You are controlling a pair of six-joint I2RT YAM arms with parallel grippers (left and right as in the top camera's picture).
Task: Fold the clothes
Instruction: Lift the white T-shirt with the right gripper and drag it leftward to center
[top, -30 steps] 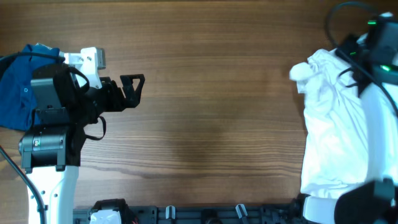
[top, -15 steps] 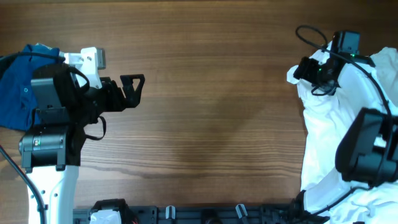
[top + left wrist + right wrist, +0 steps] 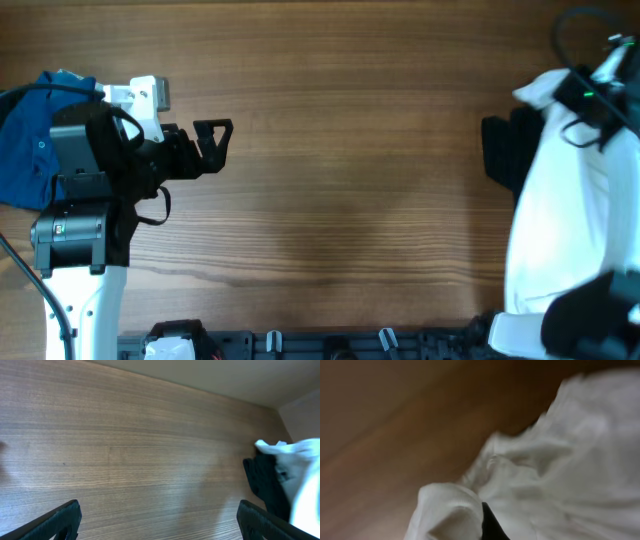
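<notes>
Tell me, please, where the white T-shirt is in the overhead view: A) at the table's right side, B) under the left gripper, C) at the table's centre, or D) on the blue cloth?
A: the white T-shirt sits at the right side of the table, far from the left gripper.

Open middle, crowded edges
The wooden table (image 3: 350, 190) lies bare across the centre of the overhead frame. The left arm (image 3: 90, 200) and a blue garment (image 3: 25, 150) block the left edge, the white T-shirt (image 3: 560, 220) the right.

table (image 3: 340, 150): brown wood grain | wall (image 3: 225, 375): plain pale beige
</notes>
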